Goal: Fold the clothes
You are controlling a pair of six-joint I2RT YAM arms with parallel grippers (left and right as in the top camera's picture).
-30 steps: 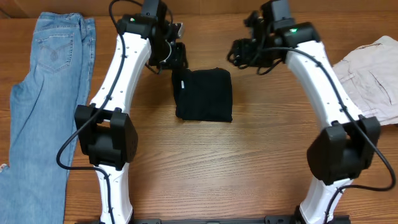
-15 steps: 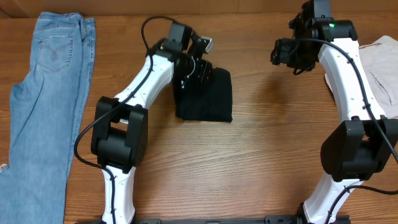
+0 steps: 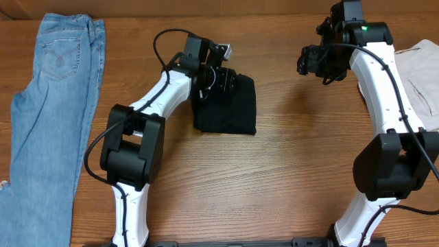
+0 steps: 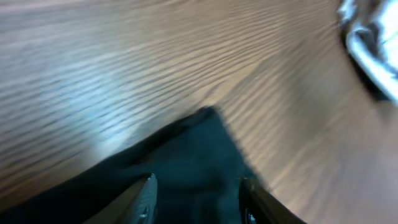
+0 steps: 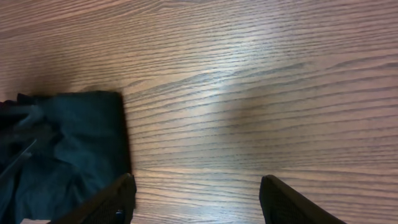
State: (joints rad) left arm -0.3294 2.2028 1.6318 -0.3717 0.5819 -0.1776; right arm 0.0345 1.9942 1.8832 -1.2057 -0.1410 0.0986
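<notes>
the folded black clothes (image 3: 230,110) lie in the middle of the surface (image 3: 288,178). the left fingers (image 4: 198,200) sit over their far right part, a little parted, cloth under the gap; whether they touch, i cannot tell. farther right, the right fingers (image 5: 202,202) hang wide apart over bare wood. jeans (image 3: 48,103) lie far left.
</notes>
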